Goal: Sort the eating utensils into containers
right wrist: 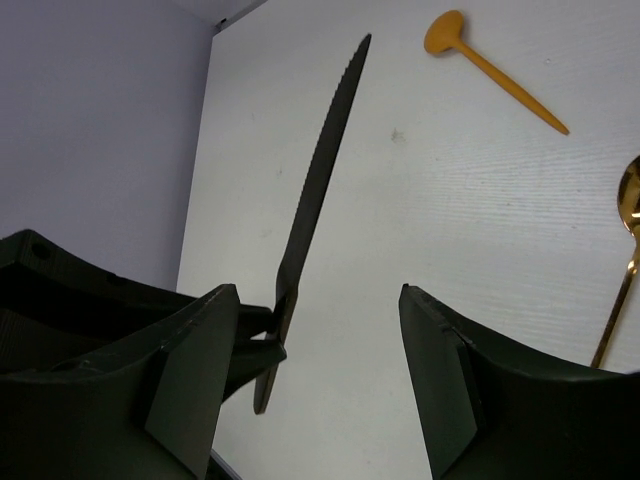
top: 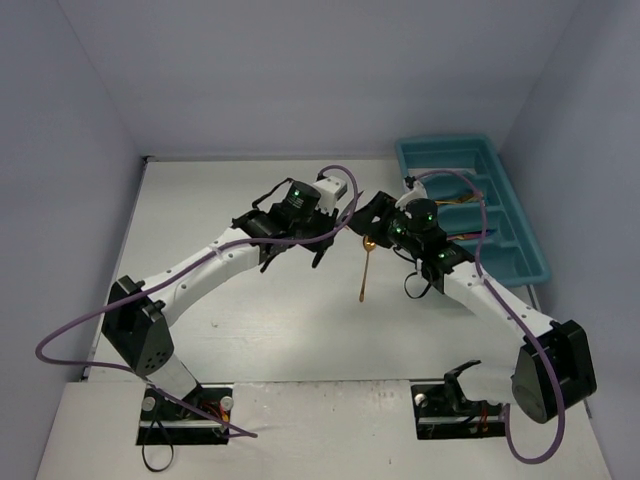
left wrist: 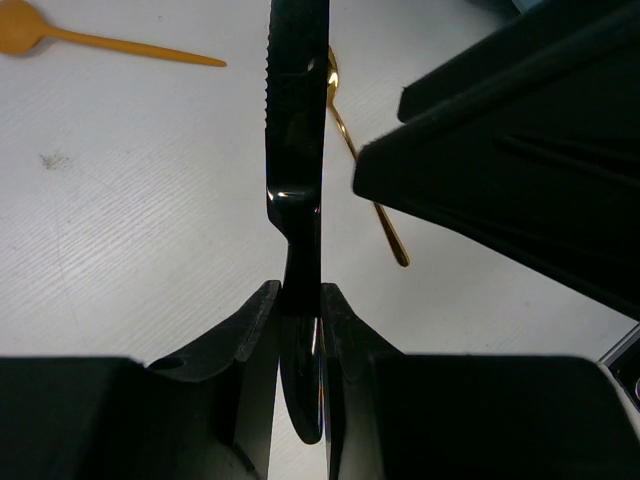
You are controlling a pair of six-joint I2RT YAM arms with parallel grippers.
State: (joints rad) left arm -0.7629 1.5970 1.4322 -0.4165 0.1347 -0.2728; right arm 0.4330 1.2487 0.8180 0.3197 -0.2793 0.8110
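Note:
My left gripper (left wrist: 300, 300) is shut on the handle of a black knife (left wrist: 297, 120), serrated blade pointing away from the wrist, held above the table. In the top view the left gripper (top: 340, 222) meets my right gripper (top: 372, 215) mid-table. The right gripper (right wrist: 333, 295) is open, its jaws wide apart, with the knife (right wrist: 320, 180) just inside its left finger, not touching. A gold spoon (top: 366, 265) lies on the table below them; it also shows in the left wrist view (left wrist: 365, 165) and the right wrist view (right wrist: 625, 260). An orange spoon (left wrist: 100, 40) lies further off.
The long teal tray (top: 520, 250) stands at the far right, with gold utensils (top: 455, 203) in one middle compartment. The orange spoon (right wrist: 490, 65) is hidden in the top view. Walls close the table at the back and sides.

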